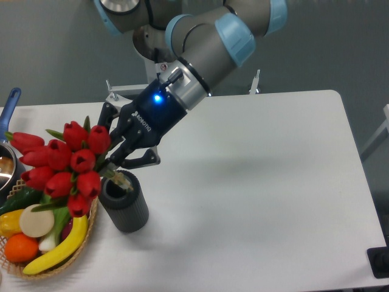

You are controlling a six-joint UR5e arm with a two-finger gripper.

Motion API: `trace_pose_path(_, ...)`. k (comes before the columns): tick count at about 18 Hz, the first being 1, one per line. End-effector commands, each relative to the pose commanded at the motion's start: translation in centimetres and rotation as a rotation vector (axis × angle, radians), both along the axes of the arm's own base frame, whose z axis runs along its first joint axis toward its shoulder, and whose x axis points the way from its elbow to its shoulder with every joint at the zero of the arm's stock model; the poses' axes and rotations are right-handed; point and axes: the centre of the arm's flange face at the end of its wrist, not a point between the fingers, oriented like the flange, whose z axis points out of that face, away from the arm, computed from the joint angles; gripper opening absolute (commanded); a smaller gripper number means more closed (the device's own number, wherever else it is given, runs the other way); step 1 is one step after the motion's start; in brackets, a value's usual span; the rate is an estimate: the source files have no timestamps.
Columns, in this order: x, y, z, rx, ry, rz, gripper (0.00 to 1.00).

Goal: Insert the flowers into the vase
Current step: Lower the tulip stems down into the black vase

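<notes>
The flowers, a bunch of red tulip buds with green stems, lean up and to the left over the basket. Their stem ends hang in the air above the mouth of the vase, a dark ribbed cylinder standing upright on the white table. My gripper comes in from the upper right and is shut on the stems above the vase's rim.
A wicker basket with a banana, an orange and vegetables touches the vase's left side. A blue-handled pot stands at the far left edge. The white table stretches to the right.
</notes>
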Motion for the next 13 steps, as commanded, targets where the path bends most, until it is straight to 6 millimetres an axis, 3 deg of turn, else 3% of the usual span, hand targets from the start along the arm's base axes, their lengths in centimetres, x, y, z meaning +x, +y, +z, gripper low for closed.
trace_pose_path(7, -0.3, 0.0, -0.7, 0.005, -0.025, -0.007, 0.0)
trace_pose_path(13, -0.8, 0.3, -2.8, -0.009, -0.032, -0.011, 0.0)
